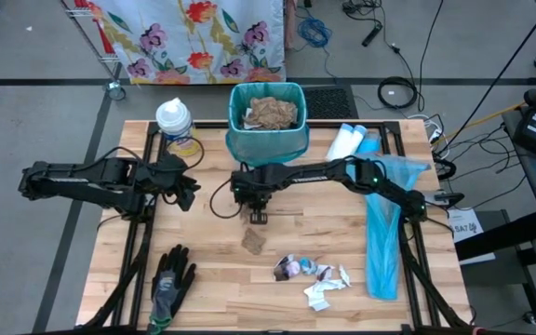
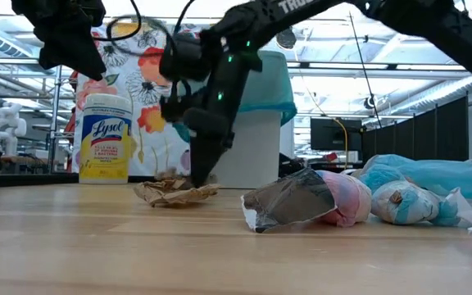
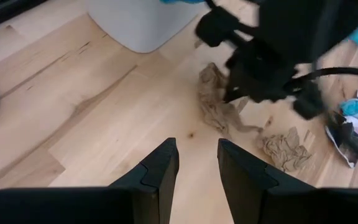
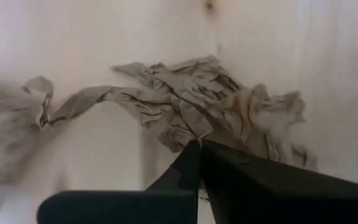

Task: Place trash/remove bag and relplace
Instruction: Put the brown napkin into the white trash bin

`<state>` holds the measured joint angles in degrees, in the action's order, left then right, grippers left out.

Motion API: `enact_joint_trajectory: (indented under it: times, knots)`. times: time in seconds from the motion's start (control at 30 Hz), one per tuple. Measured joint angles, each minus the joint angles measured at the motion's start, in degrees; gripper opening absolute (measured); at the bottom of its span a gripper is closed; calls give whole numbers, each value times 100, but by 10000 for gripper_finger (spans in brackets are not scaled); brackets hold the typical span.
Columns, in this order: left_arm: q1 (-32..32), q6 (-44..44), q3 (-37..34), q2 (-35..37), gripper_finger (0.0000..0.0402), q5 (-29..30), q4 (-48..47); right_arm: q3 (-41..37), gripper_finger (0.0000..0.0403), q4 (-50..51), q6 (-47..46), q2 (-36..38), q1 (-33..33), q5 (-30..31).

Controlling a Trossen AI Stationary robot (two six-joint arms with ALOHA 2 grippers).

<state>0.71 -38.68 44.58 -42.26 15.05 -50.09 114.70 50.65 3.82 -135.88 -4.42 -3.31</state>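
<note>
My right gripper (image 1: 257, 216) reaches down in front of the white bin (image 1: 266, 140), which is lined with a teal bag and holds brown paper (image 1: 270, 113). Its fingers are shut on a crumpled brown paper towel (image 4: 191, 106) lying on the table, also in the left wrist view (image 3: 218, 106). A second crumpled brown towel (image 1: 253, 242) lies just nearer. More trash (image 1: 314, 274), white scraps and shiny wrappers, lies toward the near edge. My left gripper (image 3: 197, 165) hovers open at the table's left, holding nothing. My right gripper pinches a raised fold of the brown paper towel (image 4: 188, 127) between its two fingertips. The fingers come steeply from above, pointing down. The towel lies crumpled on the table, spreading out to both sides of the fingers.
A Lysol canister (image 1: 175, 126) stands at the far left, and white bottles (image 1: 347, 141) lie right of the bin. A blue bag (image 1: 384, 233) stretches along the right side. A black-and-grey glove (image 1: 170, 279) lies at the near left.
</note>
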Motion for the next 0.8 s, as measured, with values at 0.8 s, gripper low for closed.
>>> enact_joint_trajectory:
  times: [0.8]
  knots:
    - [2, 199, 0, 0, 118, -151, 3, 2, 0, 1, -521, 2925, 292, 651]
